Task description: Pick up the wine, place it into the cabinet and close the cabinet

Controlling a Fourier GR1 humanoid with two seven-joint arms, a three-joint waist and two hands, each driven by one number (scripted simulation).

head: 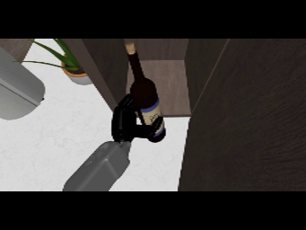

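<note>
The wine bottle (144, 92) is dark, with a pale label edged in blue and a tan cap. My left hand (124, 120) is shut on its lower body, fingers curled round the label. The bottle's neck points away from me into the open cabinet (172, 85), above the wooden shelf, while its base still hangs in front of the shelf's front edge. The cabinet's dark door (261, 121) stands open at the right and fills that side of the view. My right hand does not show.
A potted green plant (74, 69) stands on the white counter (42, 148) left of the cabinet's left panel (105, 67). A large grey rounded shape (6, 85) fills the upper left corner.
</note>
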